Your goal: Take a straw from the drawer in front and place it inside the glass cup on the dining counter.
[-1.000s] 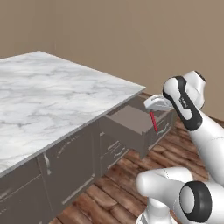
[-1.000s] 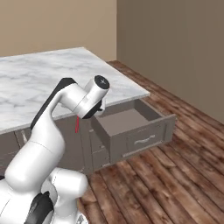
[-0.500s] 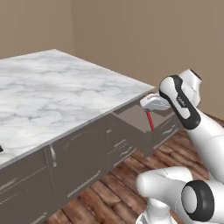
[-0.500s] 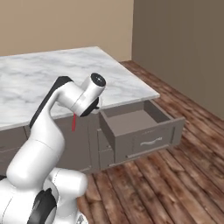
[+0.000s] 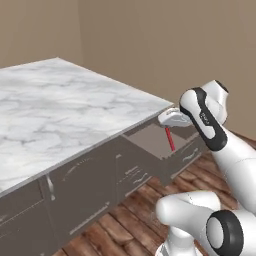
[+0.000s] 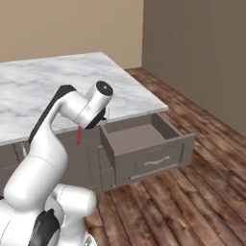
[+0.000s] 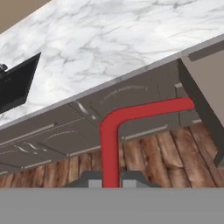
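Currently I have the gripper [image 7: 110,183] closed tight on the straw [image 7: 114,127], which rises between the two finger tips in the hand view. That view shows the red straw with a bend: one length runs up from the tips, then turns and runs sideways. In the left base view the straw [image 5: 170,138] hangs below the hand as a short red stick, in front of the open drawer [image 5: 165,142] and clear of it; in the right base view it hangs beside the dark cabinet front, under the edge of the dining counter [image 6: 53,86].

Step in hand, by my judgement: pickup from the drawer is done and I am in the carry phase toward the glass cup. I cannot locate the cup in these pictures, so the next move calls for raising the straw above the marble top, bringing the cup into sight, and then setting the straw upright over its mouth before letting go.

Containers: the drawer stands pulled well out, its silver handle [image 6: 154,161] facing the room. Its plain grey inside looks bare in the right base view, with nothing I can make out on the floor of it. A black sink [image 7: 17,83] is set into the marble at the left of the hand view; I cannot tell what, if anything, lies in it.
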You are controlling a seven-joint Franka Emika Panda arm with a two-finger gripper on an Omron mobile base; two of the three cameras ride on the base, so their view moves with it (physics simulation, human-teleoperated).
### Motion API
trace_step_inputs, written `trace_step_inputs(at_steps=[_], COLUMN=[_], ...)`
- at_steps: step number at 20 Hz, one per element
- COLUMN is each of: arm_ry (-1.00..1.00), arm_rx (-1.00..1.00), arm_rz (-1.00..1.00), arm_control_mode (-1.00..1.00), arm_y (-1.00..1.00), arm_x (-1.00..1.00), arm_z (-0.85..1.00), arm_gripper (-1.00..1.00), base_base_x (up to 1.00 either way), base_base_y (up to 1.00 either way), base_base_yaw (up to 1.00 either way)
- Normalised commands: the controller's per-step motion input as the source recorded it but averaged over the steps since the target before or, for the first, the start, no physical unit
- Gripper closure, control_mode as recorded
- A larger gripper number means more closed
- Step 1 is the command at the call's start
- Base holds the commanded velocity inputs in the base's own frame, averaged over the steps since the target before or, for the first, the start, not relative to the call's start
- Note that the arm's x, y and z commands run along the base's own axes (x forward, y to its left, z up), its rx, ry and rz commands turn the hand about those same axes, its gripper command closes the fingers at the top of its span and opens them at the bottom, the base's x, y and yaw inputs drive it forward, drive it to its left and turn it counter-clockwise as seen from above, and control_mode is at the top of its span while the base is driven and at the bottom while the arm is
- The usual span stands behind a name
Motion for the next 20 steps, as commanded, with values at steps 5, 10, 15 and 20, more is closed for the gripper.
trace_step_inputs(at_steps=[5,10,15,20], arm_ry=[0.00,0.00,0.00,0.00], arm_rx=[0.00,0.00,0.00,0.00], arm_rz=[0.00,0.00,0.00,0.00], arm_control_mode=[1.00,1.00,1.00,1.00], arm_y=[0.00,0.00,0.00,0.00], arm_x=[0.00,0.00,0.00,0.00], arm_z=[0.00,0.00,0.00,0.00], arm_gripper=[1.00,1.00,1.00,1.00], base_base_x=[0.85,0.51,0.44,0.51], base_base_y=[-0.79,-0.94,-0.95,-0.91], base_base_yaw=[-0.01,0.00,0.06,0.23])
